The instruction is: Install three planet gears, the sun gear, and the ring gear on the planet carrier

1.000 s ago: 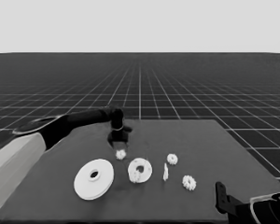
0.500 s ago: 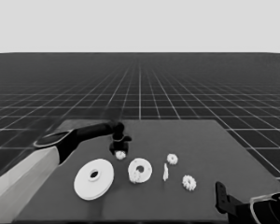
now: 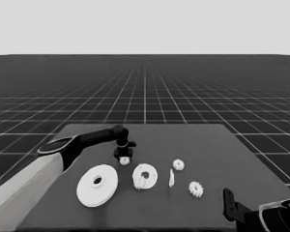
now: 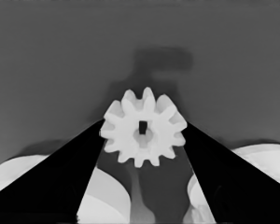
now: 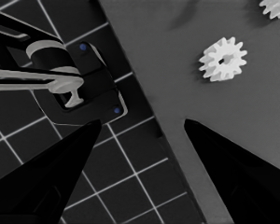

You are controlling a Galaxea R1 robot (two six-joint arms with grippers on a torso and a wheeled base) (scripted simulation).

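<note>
My left gripper (image 3: 124, 155) reaches in from the left and stands behind the two round parts, shut on a small planet gear (image 3: 124, 160). In the left wrist view that gear (image 4: 143, 127) sits between the two fingers, which touch its teeth on both sides. The larger round part, the ring gear (image 3: 97, 184), lies flat at the near left. Right of it lies the smaller round part, the planet carrier (image 3: 145, 176), with a small toothed shape at its near edge. My right gripper (image 5: 142, 123) is parked open at the table's near right corner, holding nothing.
A thin white piece (image 3: 171, 178) lies right of the smaller round part. Two loose gears lie farther right, one at the back (image 3: 178, 165) and one nearer (image 3: 196, 189); the nearer gear (image 5: 223, 59) also shows by the right gripper. Dark machinery (image 5: 74, 88) hangs past the table's edge.
My left arm has swung lower over the table and its gripper has come down onto the gear behind the round parts. The right arm has not moved.
</note>
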